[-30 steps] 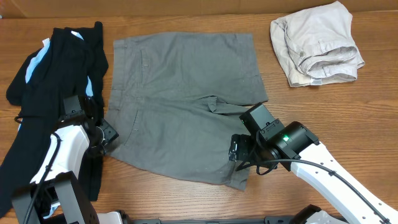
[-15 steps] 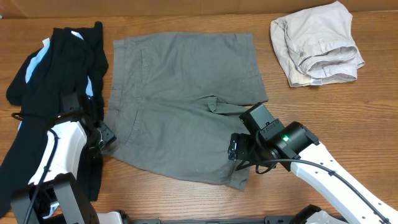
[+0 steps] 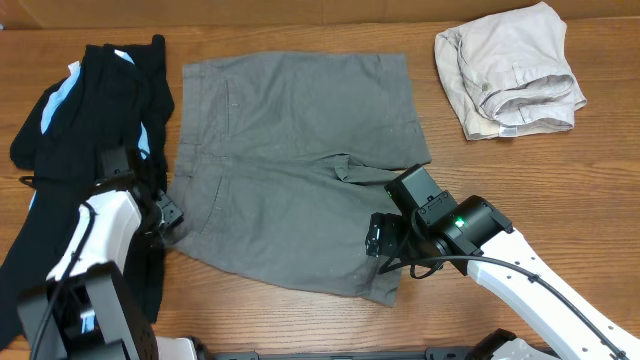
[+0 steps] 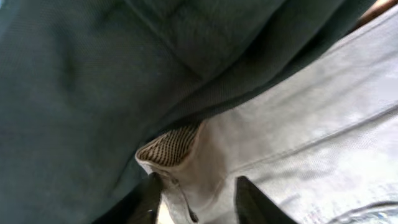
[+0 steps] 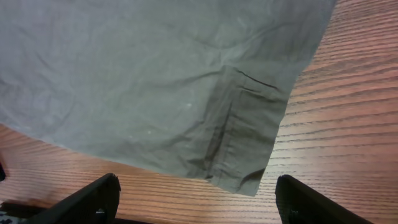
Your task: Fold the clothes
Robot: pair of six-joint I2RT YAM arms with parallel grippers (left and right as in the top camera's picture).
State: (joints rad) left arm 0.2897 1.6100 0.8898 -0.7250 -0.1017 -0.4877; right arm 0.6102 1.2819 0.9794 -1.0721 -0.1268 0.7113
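Overhead, my left pincer [image 3: 168,218] sits at the near-left corner of the grey shorts [image 3: 290,170], having edged a touch toward the black garment [image 3: 90,120] over the last second, while the shorts themselves lie just as flat and spread as before. My right pincer [image 3: 378,240] has not budged: it hangs over the near-right leg hem with its jaws wide apart and nothing in them. From the left wrist, my two dark fingers [image 4: 152,198] straddle the turned-up corner of the waistband; cloth fills the gap between them, but I cannot tell whether they are pinching it yet or merely bracketing it. I read this as the grasp just being set, so the fold has not begun and both near corners are yet to be lifted.

The shorts are a plain mid-grey woven cotton, matte, lightly creased, with stitched pocket seams and a doubled hem that shows as a darker band in the right wrist view. At the corner beside my left fingers the waistband flips to show a finely hatched brown lining. The black garment, bunched and lying just beside the shorts' left edge, is dark and heavy-looking with light-blue stripes near its far end. A beige garment [image 3: 510,80] rests crumpled in a loose square at the far right, well apart from the shorts, on the wood-grain table [image 3: 600,200]
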